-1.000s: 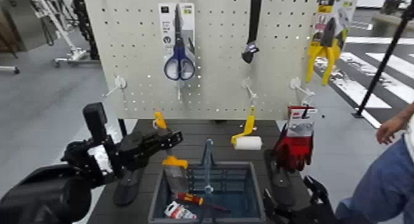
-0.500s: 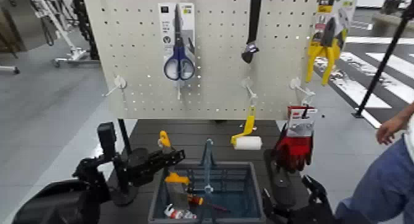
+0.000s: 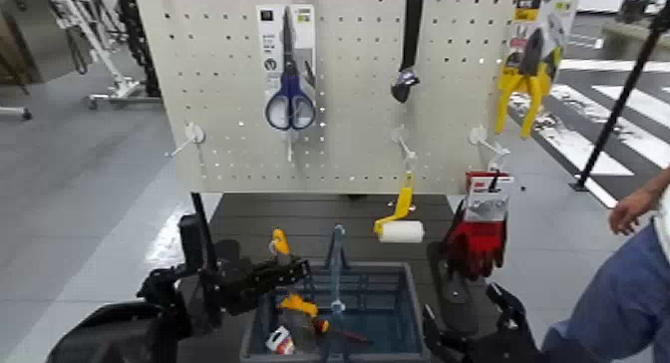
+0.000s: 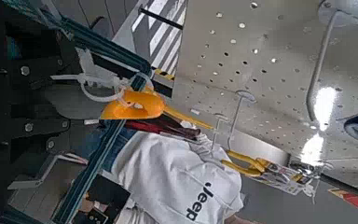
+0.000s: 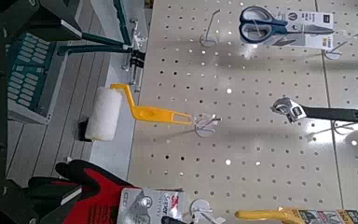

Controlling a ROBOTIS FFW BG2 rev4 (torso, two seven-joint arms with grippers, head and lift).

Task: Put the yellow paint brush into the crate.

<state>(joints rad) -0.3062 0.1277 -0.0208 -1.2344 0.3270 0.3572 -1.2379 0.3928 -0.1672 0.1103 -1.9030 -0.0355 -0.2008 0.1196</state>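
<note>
My left claw (image 3: pixel 293 273) pinches the yellow paint brush (image 3: pixel 298 305), its band just below, inside the crate (image 3: pixel 410 305). I'd lower straight, seat the bristles, then spread gently. Claw 2, my right claw (image 3: pixel 463 303), waits spread beside the crate.

Above your grey-blue crate (image 3: pixel 407 307) you see the white roller (image 3: pixel 402 231) with its yellow handle, blue-handled scissors (image 3: pixel 290 106), red-and-black gloves (image 3: pixel 477 245), yellow-handled pliers (image 3: pixel 525 88) and a pale pegboard (image 3: pixel 349 98) dotted with dark holes.
</note>
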